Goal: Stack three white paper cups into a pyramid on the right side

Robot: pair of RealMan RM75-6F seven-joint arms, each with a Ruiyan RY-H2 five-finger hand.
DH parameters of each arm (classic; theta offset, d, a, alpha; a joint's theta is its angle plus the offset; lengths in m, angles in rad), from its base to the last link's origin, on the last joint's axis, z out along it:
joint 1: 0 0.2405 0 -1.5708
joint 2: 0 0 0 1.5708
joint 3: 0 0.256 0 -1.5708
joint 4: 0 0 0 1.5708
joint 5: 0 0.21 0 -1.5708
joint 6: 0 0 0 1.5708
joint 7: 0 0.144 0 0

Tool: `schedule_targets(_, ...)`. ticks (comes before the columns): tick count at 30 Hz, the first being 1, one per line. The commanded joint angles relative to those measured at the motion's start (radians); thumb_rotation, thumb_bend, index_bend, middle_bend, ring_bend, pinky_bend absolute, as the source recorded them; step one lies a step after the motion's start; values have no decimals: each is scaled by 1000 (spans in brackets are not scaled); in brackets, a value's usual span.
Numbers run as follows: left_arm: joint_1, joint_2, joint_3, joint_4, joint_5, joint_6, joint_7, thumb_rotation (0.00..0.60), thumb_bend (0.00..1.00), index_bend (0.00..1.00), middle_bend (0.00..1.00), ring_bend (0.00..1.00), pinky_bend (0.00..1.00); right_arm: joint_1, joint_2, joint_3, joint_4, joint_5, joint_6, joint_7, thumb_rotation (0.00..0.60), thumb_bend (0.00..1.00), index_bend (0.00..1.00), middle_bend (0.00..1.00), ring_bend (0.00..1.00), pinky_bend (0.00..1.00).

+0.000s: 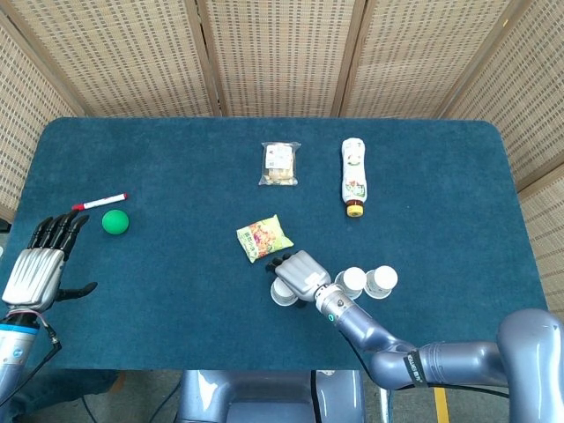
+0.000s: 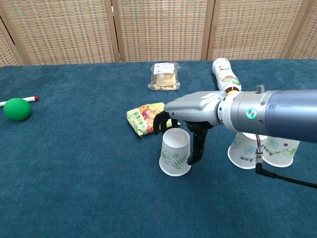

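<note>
Three white paper cups with leaf prints stand upside down on the blue table. One cup [image 2: 174, 152] [image 1: 281, 296] stands alone near the front middle. My right hand [image 2: 193, 110] [image 1: 298, 271] is over it, with fingers curled behind its top and the thumb [image 2: 196, 147] pressed down its right side. The other two cups [image 2: 243, 151] [image 2: 282, 150] stand side by side to the right, partly hidden by my forearm; the head view shows them as cups [image 1: 353, 280] [image 1: 382, 279]. My left hand [image 1: 39, 266] hovers above the table's left edge, fingers apart, holding nothing.
A yellow snack packet [image 2: 142, 119] [image 1: 262, 238] lies just behind the gripped cup. Farther back are a cookie bag [image 2: 165, 76] and a lying bottle [image 2: 225, 77]. A green ball [image 2: 17, 108] and a red marker [image 2: 29, 98] sit at the far left.
</note>
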State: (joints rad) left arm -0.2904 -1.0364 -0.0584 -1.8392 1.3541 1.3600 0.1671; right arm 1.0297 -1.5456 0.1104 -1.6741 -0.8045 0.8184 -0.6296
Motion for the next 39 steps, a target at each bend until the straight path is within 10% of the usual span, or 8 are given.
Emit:
schedule_targets(1, 2, 2, -1, 0, 3, 0, -3, 600, 0, 0, 0, 0, 0, -5, -17, 5, 8, -1, 16, 25, 600, 96, 333, 398, 379, 523)
schedule_targets(9, 7, 8, -4, -3, 15, -7, -11, 600, 0, 0, 0, 0, 0, -20, -39, 1, 19, -37, 69, 45, 600, 312, 479, 547, 522, 640)
schedule_targets(20, 12, 12, -6, -6, 25, -12, -15, 600, 0, 0, 0, 0, 0, -38, 36, 35, -77, -67, 108, 81, 600, 351, 490, 557, 531, 665)
schedule_targets(31, 21, 21, -1, -17, 54, -8, -25, 600, 0, 0, 0, 0, 0, -103, 314, 137, -330, -49, 252, 98, 600, 352, 489, 556, 531, 665)
schedule_targets(39, 43, 27, 15, -33, 119, 30, -35, 600, 0, 0, 0, 0, 0, -241, 537, 40, -427, -57, 256, 158, 600, 352, 488, 556, 531, 665)
